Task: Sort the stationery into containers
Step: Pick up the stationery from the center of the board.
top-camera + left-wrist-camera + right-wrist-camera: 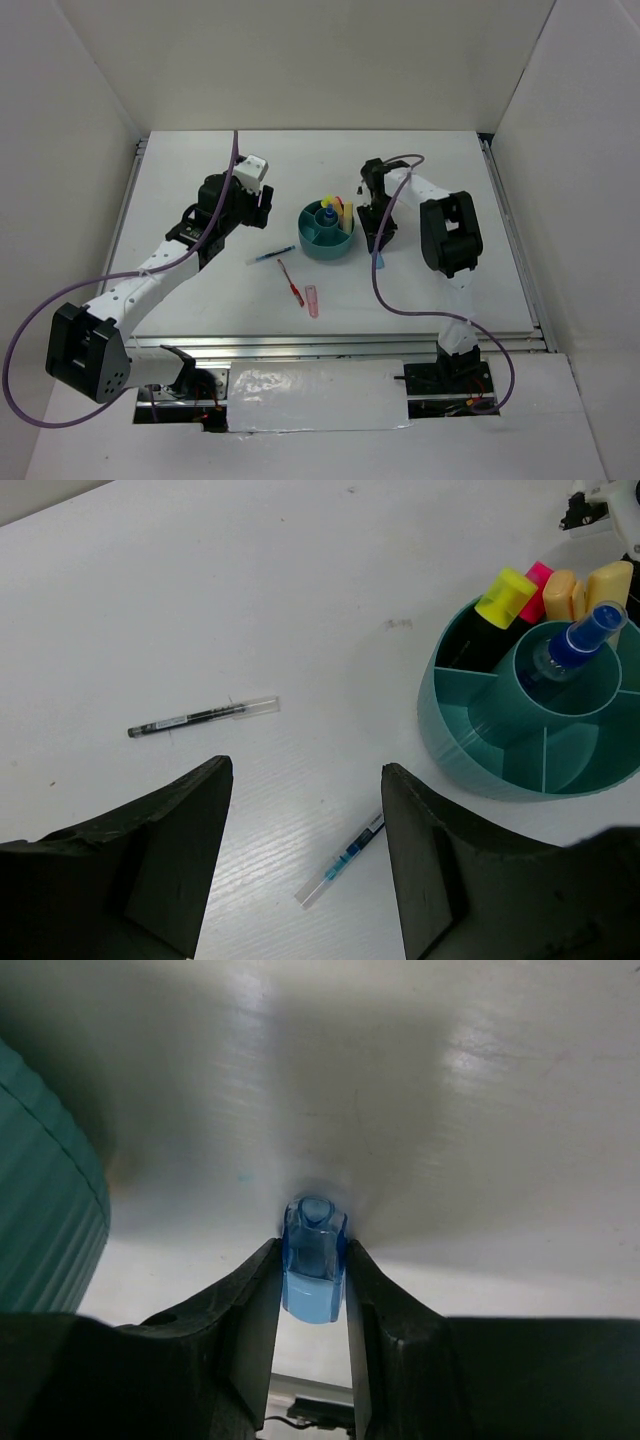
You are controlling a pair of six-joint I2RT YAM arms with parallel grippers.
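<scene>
Right hand (312,1260) clenched on a light-blue marker (313,1290) at lower centre, grip plain only in its wrist view; left hand (305,775) released, spread above the surface (250,580); teal bowl (450,750) at right holds markers (505,595), bottle (570,645) in central cup.

White arms (140,290), black joints (90,352), purple cables (236,155)

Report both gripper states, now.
Left gripper: open, holding nothing.
Right gripper: closed on the light-blue marker.
</scene>
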